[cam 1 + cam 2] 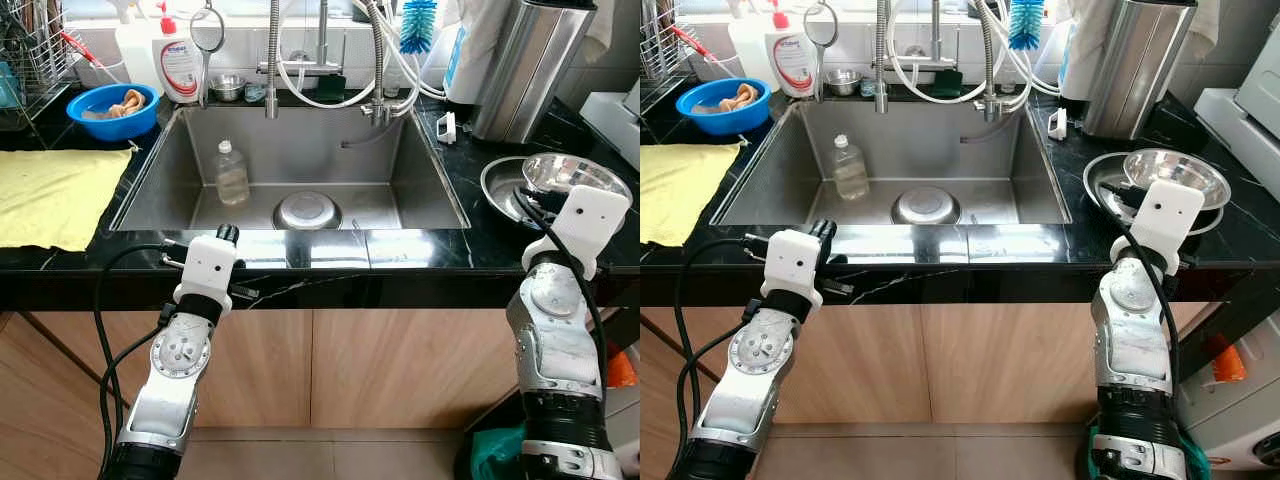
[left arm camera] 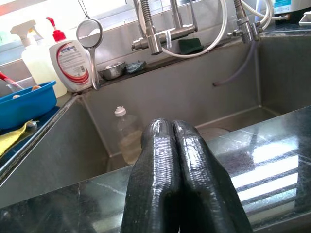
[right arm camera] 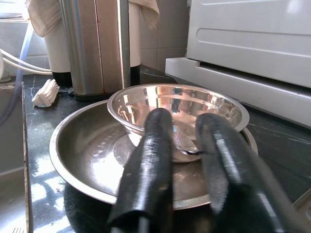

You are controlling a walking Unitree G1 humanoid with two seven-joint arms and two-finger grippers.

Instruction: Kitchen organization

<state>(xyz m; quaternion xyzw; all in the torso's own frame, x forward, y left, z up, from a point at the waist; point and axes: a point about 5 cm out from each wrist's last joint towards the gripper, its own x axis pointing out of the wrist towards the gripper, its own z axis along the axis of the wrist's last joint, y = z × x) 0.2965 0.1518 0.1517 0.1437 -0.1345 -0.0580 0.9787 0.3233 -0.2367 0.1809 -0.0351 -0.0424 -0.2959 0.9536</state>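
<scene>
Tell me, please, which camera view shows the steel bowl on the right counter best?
The right wrist view: the steel bowl sits close and sharp inside a wider steel plate, just beyond the open right end effector. Both eye views show it smaller, partly behind the right wrist.

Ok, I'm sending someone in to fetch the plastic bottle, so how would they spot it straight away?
Go to the stainless steel sink set in the black countertop. Inside its basin, by the left wall, stands a small clear plastic bottle with a white cap. The only other thing down there is an upturned round steel bowl at the middle.
</scene>
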